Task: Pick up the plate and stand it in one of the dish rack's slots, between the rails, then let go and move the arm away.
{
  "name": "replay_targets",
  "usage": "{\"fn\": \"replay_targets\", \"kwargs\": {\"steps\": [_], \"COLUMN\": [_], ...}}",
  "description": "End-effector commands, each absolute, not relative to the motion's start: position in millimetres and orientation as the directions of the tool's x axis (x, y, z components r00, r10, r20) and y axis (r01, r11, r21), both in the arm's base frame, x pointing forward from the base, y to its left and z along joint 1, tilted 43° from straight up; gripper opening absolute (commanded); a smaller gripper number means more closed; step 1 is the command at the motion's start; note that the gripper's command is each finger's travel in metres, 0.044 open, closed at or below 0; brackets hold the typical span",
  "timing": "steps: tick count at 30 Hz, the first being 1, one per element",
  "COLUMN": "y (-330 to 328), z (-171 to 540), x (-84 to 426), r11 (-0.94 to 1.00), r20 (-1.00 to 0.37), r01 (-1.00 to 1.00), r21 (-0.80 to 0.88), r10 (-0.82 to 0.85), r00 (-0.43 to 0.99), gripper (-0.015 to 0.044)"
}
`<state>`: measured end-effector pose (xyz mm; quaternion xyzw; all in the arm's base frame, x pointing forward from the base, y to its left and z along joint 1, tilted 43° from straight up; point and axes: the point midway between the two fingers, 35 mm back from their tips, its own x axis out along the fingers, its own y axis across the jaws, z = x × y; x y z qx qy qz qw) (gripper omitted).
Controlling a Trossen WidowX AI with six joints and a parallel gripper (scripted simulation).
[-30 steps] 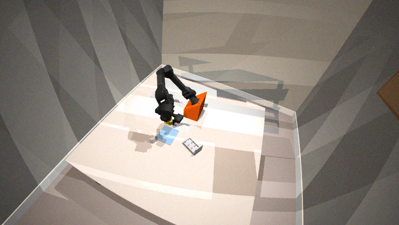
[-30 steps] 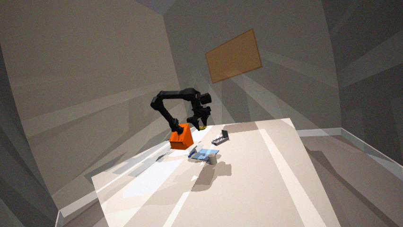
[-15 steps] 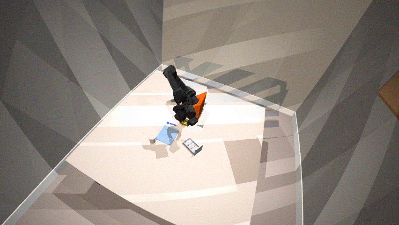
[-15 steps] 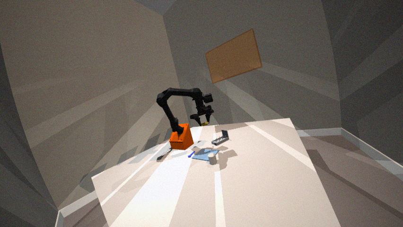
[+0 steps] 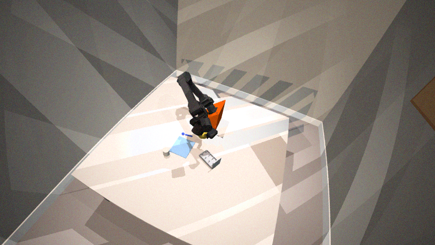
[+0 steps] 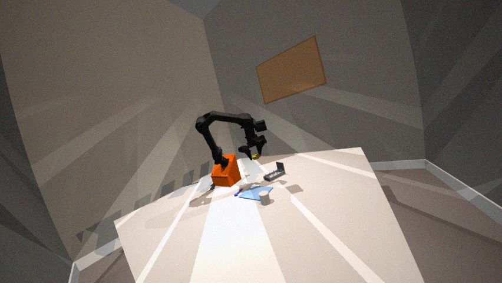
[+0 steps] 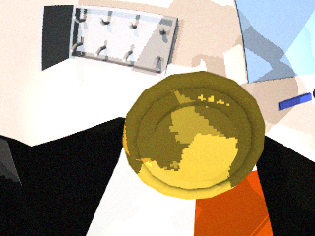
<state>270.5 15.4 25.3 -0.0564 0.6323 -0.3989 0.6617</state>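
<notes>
The fingers were clamped on the yellow plate (image 7: 195,134), held wide by it. It hung above the tabletop (image 6: 316,210), near the grey dish rack (image 7: 121,38).

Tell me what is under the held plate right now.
In the wrist view the plate, shut in the gripper, hangs over bare table, with the rack just beyond it. The spot straight beneath is clear.

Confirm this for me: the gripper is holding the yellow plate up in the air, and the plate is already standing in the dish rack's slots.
Not quite. The gripper does hold the yellow plate in the air, but the plate is not in the dish rack yet. The wrist view shows the rack's slots bare, with the plate hanging apart from it.
</notes>
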Motion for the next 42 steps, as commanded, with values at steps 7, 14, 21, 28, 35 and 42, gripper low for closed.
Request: {"fn": "replay_targets", "kwargs": {"steps": [7, 14, 21, 28, 35, 42], "y": [3.5, -2.8, -8.3, -13.4, -18.5, -23.8], "z": [-2.7, -18.7, -32.9, -45.0, -55.2, -63.2], "x": [264.3, 262.0, 260.8, 260.5, 261.2, 262.6], "r11": [0.816, 0.9, 0.962, 0.994, 0.995, 0.966], "r20": [-0.87, -0.915, -0.949, -0.974, -0.986, -0.988], "r01": [0.303, 0.206, 0.109, 0.008, -0.102, -0.222], "r21": [-0.492, -0.384, -0.252, -0.112, 0.021, 0.131], "r10": [-0.453, -0.34, -0.224, -0.108, 0.004, 0.109], "r00": [-0.194, -0.218, -0.22, -0.202, -0.164, -0.109], "gripper": [0.0, 0.0, 0.0, 0.0, 0.0, 0.0]}}
